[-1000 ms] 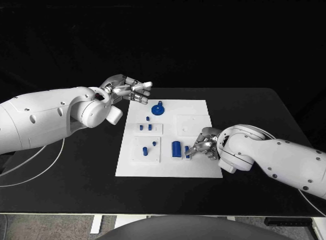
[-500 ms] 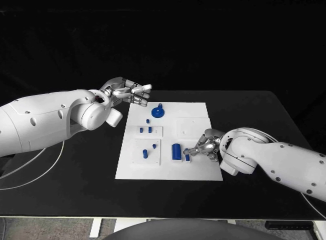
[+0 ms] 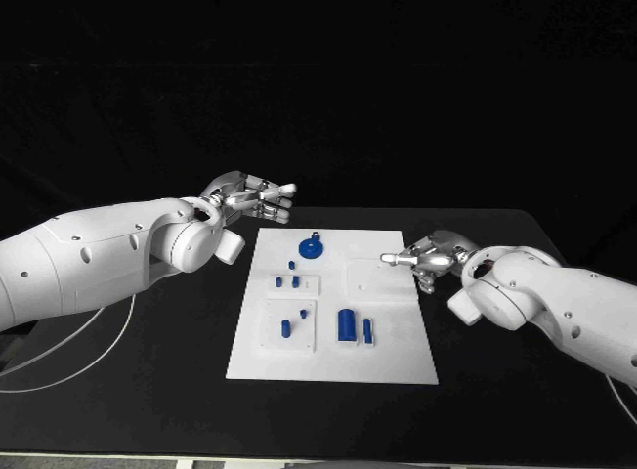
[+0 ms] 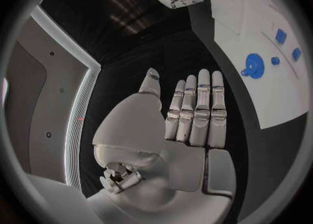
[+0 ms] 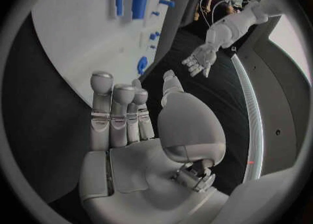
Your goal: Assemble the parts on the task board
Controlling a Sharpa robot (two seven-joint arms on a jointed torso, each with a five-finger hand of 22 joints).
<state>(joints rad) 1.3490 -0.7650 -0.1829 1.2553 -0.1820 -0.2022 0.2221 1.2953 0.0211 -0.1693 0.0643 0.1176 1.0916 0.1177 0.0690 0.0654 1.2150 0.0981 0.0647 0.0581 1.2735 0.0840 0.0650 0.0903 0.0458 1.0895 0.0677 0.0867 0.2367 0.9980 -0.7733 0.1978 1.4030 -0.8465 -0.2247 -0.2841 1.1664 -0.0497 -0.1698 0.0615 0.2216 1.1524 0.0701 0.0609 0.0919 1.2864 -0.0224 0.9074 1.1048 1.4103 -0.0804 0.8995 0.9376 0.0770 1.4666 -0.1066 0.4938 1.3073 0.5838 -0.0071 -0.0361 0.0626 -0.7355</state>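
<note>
Hovering empty with fingers apart, the left hand [image 3: 252,194] and right hand [image 3: 429,261] flank the board [image 3: 389,342]; parts [image 3: 346,323] lie between them. A careless reach could scatter loose parts.

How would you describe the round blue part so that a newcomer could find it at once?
Start at the white task board in the middle of the black table. Look to its far edge, near the left hand. The round blue part lies there alone, a disc with a small knob, unlike the straight pieces nearer the robot.

Small blue parts [image 3: 299,282] on task board [image 3: 389,332]: shapes indistinct.
</note>
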